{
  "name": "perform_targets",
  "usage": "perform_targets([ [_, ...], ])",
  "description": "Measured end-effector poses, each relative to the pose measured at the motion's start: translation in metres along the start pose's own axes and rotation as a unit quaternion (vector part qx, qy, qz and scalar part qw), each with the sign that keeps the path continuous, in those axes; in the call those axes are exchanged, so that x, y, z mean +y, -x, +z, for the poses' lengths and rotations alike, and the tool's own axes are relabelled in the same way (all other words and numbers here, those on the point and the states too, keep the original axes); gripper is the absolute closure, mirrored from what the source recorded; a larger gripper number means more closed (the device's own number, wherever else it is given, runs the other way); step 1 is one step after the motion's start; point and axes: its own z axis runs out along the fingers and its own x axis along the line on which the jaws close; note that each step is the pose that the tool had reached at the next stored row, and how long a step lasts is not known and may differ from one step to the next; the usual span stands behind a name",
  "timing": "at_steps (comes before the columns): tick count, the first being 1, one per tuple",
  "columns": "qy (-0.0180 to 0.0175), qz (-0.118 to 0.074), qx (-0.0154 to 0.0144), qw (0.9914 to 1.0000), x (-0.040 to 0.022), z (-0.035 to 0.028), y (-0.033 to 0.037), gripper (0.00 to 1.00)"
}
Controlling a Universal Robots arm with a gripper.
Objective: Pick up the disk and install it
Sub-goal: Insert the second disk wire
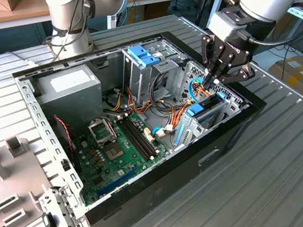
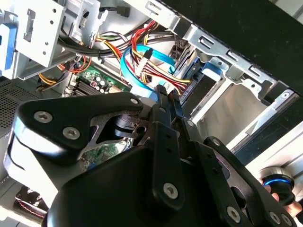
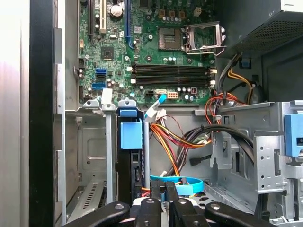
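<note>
Gripper: black multi-link gripper [image 1: 213,79], right of centre in the exterior view, fingers nearly closed, pinching cables.
Disk: black drive with blue plastic tab [image 3: 130,156], lower left in the first wrist view, standing in its bay, likely for seating.
Case: open black computer case [image 1: 165,183].

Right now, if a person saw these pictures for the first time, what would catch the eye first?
First, the open computer case on the metal table, its green circuit board bare. Next, the robot's black hand, reaching into the case at the exterior view's right, above a tangle of coloured cables. In the first wrist view, a disk with a blue tab stands in its slot.
</note>
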Motion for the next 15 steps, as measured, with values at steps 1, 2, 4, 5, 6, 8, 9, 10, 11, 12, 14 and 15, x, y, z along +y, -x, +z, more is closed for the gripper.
perform_targets([
  [1,0.0000,0.000,0.0001,1.00000,0.0014,0.0004,-0.0001,0.84],
  [2,0.0000,0.000,-0.0001,1.00000,0.0026,0.0007,-0.0002,0.84],
  [4,0.0000,0.000,-0.0002,1.00000,0.0036,0.0009,-0.0003,0.84],
  [5,0.0000,0.000,-0.0004,1.00000,0.0040,0.0011,-0.0003,0.84],
  [6,0.0000,0.000,-0.0006,1.00000,0.0043,0.0012,-0.0003,0.84],
  [8,0.0000,0.000,-0.0012,1.00000,0.0054,0.0018,-0.0004,0.84],
  [9,0.0000,0.000,-0.0012,1.00000,0.0061,0.0020,-0.0005,0.84],
  [10,0.0000,0.000,-0.0014,1.00000,0.0071,0.0023,-0.0006,0.84],
  [11,0.0000,0.000,-0.0015,1.00000,0.0077,0.0024,-0.0007,0.84],
  [12,0.0000,0.000,-0.0017,1.00000,0.0083,0.0026,-0.0007,0.84],
  [14,0.0001,0.000,-0.0019,1.00000,0.0101,0.0031,-0.0008,0.84],
  [15,0.0001,0.000,-0.0019,1.00000,0.0114,0.0034,-0.0009,0.84],
])
